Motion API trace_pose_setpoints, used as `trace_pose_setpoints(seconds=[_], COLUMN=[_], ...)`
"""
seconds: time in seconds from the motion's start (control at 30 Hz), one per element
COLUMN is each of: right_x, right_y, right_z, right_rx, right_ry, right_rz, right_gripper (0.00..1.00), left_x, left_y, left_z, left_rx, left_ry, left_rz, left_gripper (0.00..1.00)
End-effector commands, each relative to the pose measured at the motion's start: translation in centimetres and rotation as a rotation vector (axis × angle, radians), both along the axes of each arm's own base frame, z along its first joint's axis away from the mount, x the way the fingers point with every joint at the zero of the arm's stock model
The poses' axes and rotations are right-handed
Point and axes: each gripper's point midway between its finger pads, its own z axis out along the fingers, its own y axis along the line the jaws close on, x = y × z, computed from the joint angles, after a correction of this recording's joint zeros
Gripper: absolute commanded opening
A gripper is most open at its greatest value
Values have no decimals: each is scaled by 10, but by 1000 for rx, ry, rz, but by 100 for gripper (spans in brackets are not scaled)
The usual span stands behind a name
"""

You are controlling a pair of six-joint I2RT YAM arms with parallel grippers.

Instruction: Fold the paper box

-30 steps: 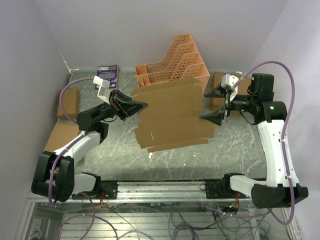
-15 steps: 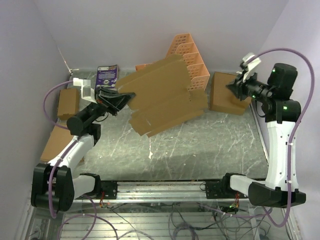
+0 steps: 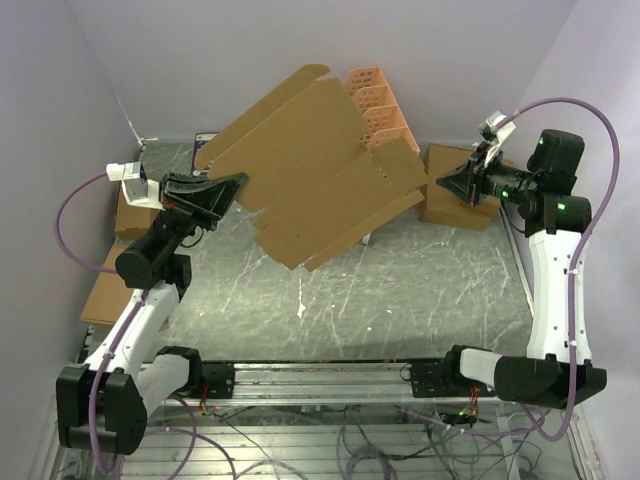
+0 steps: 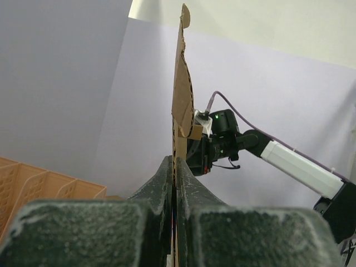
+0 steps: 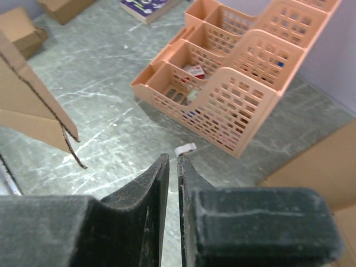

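At far left, lilac wall (image 3: 40,150). Outboard of the left gripper (image 3: 232,183), two cartons (image 3: 100,292) flat on the grey marbled table (image 3: 400,290).

Left fingers (image 4: 164,178) clenched on the left edge of the paper box (image 3: 315,165). Still a flat die-cut sheet, unfolded, lifted clear of the table and tilted. In the left wrist view, seen edge-on and upright, rising straight out from between the fingertips. In the top view, spread from the left fingers up and to the right, across the front of the orange rack (image 3: 380,100).

Purple booklet (image 5: 147,4) on the table beyond the left fingers, near the back wall.

Far corner of the sheet just short of the right gripper (image 3: 440,183), not touching. Right fingers (image 5: 156,178) drawn together to a thin slit, nothing between them. Ahead of the right fingertips: bare marbled surface, a small white scrap (image 5: 185,148), then the rack with small items in its lower bays. Third carton (image 3: 455,208) just behind and below the right fingers.

Lilac wall again at far right. Metal rail (image 3: 330,375) along the near table edge.
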Motion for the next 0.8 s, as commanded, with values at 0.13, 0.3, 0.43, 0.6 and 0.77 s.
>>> trace_pose_setpoints(seconds=[0.13, 0.3, 0.43, 0.6, 0.77], right_x=[-24, -39, -49, -62, -80], right_y=[28, 41, 45, 45, 49], right_z=[19, 35, 49, 61, 66], right_rx=[169, 279, 339, 381, 375], right_ry=[18, 44, 65, 94, 76], right_rz=[216, 352, 397, 453, 472], right_gripper=[19, 22, 23, 23, 24], left_x=[-11, -22, -27, -36, -43], left_y=[15, 13, 13, 11, 11], left_z=[38, 50, 57, 64, 57], left_rx=[-98, -87, -76, -67, -73], left_ry=[-41, -65, -69, -94, -114], left_rz=[30, 6, 12, -13, -32], left_gripper=[7, 7, 7, 7, 7])
